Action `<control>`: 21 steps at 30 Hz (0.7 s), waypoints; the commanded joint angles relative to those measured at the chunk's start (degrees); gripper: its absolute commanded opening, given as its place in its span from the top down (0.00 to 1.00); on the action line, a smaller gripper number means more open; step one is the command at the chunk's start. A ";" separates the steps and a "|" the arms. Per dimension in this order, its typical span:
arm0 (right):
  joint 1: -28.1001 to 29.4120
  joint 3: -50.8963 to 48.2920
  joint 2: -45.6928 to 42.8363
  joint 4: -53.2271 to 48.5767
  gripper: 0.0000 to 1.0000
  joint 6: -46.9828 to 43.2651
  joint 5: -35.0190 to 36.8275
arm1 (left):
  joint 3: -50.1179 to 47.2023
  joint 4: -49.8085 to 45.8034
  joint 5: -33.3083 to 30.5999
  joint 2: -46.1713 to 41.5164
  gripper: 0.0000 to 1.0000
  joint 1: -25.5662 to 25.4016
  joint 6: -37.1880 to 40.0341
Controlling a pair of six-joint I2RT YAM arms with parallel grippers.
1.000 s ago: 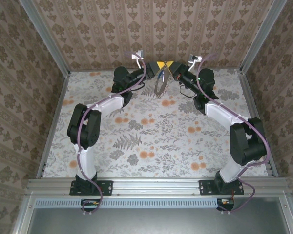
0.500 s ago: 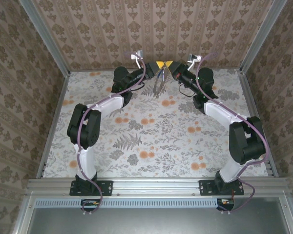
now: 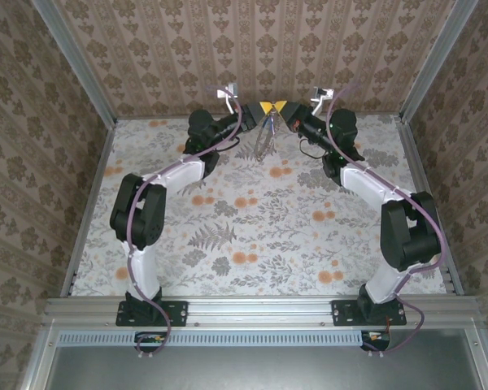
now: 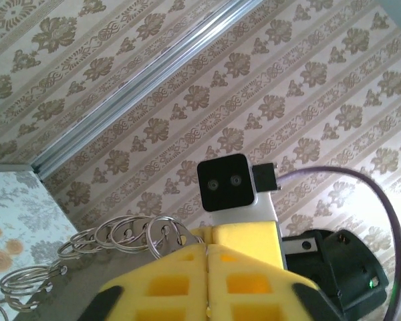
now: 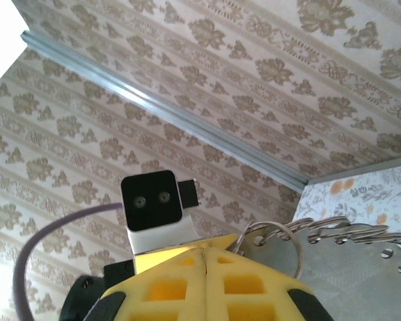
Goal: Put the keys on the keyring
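Observation:
Both grippers meet tip to tip, raised above the back edge of the table. The keyring [image 3: 263, 140], a chain of thin metal rings, hangs down from between them. In the left wrist view the left gripper [image 4: 208, 246] has its yellow pads pressed together on a thin metal sliver, and the keyring's rings [image 4: 130, 234] trail off to the left. The right gripper [image 5: 205, 251] is also shut, with a large ring of the keyring [image 5: 281, 244] coming out at its tip. From above, the left gripper [image 3: 266, 107] touches the right gripper [image 3: 280, 106]. The keys are hidden.
The patterned back wall [image 3: 260, 49] stands right behind the grippers. Metal rails [image 3: 93, 93] frame the floral table [image 3: 252, 219] at the sides. Purple cables [image 3: 236, 122] run along both arms.
The hanging chain has swung slightly left and looks narrower. The right arm has edged a little toward the left one. Both grippers stay joined at the back.

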 commanded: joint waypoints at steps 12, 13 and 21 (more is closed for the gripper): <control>-6.09 12.06 3.98 -12.63 1.00 -9.23 -23.45 | 3.37 -9.60 12.95 -6.40 0.70 6.56 10.72; -6.17 12.88 4.13 -14.13 1.00 -10.62 -24.81 | 3.88 -10.86 13.76 -6.37 0.69 6.92 11.59; -6.90 20.06 5.42 -32.04 1.00 -26.22 -34.55 | 9.70 -23.80 22.25 -5.10 0.68 7.61 20.19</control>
